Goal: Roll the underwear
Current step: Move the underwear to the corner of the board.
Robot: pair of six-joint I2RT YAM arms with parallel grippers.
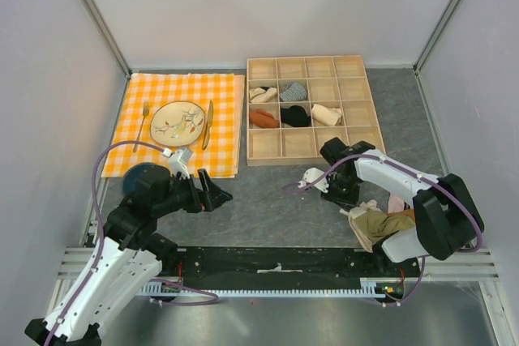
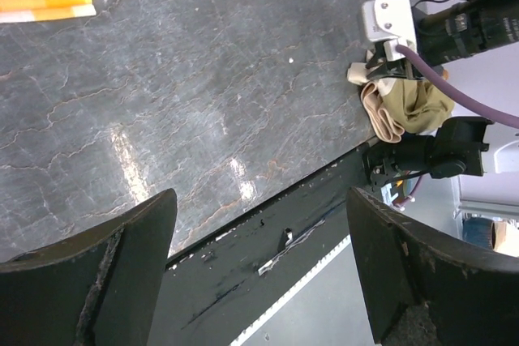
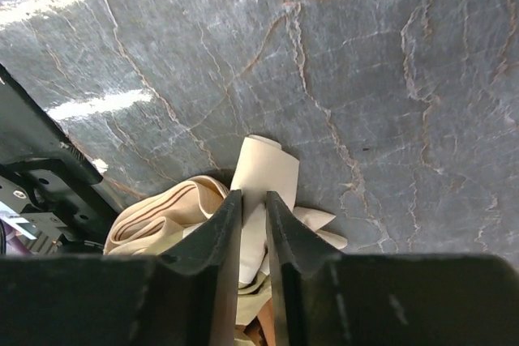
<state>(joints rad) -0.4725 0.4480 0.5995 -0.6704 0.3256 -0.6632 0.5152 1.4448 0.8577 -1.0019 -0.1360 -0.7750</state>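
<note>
The underwear [image 1: 377, 224] lies crumpled at the table's near right edge, olive-khaki with a pale cream waistband. In the right wrist view a fold of that cream band [image 3: 266, 166] stands between the fingers of my right gripper [image 3: 253, 197], and the jaws are closed narrowly on it. From above, the right gripper [image 1: 350, 200] sits at the heap's far left edge. The left wrist view shows the underwear [image 2: 409, 107] at upper right. My left gripper [image 1: 212, 192] hovers open over bare table at centre left, its fingers [image 2: 122, 265] wide apart with nothing between them.
A wooden compartment box [image 1: 249, 111] at the back holds several rolled garments. An orange checked cloth [image 1: 223, 103] with a plate [image 1: 177, 123], fork and knife lies at back left. A pink garment [image 1: 396, 202] lies beside the underwear. A black rail [image 1: 276, 261] runs along the near edge.
</note>
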